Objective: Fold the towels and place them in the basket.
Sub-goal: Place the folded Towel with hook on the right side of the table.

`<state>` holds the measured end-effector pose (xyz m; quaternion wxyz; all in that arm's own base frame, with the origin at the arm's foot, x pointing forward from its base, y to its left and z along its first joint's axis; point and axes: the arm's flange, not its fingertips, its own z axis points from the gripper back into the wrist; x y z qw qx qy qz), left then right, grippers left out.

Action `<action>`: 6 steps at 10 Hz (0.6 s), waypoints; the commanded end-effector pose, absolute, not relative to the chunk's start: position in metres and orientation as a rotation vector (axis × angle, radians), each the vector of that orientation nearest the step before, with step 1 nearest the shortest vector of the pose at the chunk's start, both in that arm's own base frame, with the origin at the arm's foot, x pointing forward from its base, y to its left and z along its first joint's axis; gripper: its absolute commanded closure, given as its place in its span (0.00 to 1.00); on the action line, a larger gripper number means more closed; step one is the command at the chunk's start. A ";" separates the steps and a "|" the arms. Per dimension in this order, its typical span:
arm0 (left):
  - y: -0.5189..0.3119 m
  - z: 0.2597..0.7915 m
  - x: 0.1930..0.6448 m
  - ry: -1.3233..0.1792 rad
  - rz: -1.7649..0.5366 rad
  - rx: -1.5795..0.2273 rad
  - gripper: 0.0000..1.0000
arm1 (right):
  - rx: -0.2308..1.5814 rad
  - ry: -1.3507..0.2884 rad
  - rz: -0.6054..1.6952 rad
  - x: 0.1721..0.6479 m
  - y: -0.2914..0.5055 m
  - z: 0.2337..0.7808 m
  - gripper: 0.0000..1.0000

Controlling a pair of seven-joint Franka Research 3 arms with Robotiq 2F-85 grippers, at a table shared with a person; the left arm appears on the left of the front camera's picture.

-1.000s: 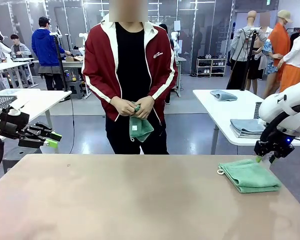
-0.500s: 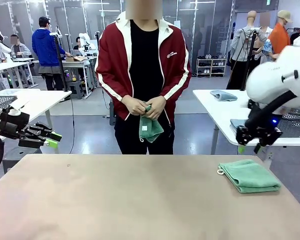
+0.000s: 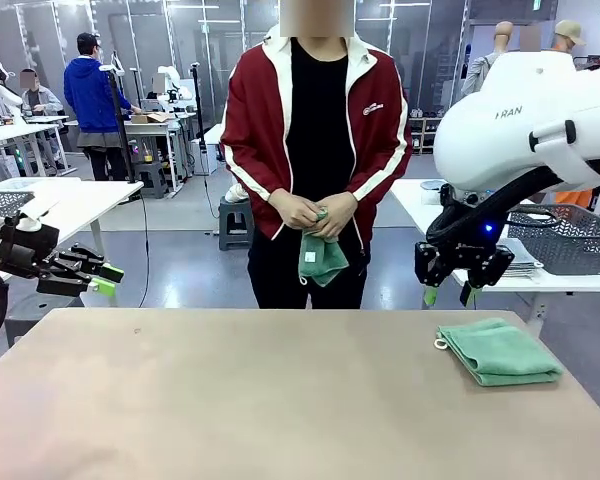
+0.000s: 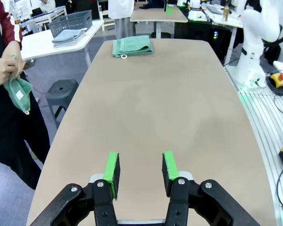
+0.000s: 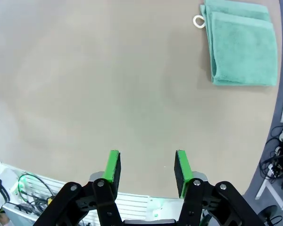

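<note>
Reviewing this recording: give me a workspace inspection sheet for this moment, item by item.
Surface: beige tabletop, carrying one towel.
Job's things: folded mint-green terry towel at the table's right end; second mint-green towel bunched in the person's hands; dark grey mesh plastic basket on the white side table.
Clutter: nothing seen on the tabletop; grey-blue folded cloths beside the basket.
Tools: left tool open, empty, off the table's left end; right tool open, empty, raised above the table, apart from the folded towel.
Cables: black cables on the floor beside the table.
Surroundings: person in red-and-white jacket at the far side; other worktables behind.
</note>
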<state>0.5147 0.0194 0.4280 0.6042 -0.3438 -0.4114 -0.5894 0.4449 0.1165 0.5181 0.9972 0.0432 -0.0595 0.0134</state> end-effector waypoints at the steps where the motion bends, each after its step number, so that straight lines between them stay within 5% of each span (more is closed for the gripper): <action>1: 0.019 0.430 0.513 -0.963 -1.358 -0.798 0.52 | 0.091 -0.130 0.026 0.446 0.103 0.523 0.42; 6: 0.019 0.430 0.513 -0.963 -1.358 -0.798 0.52 | 0.091 -0.130 0.026 0.446 0.103 0.523 0.42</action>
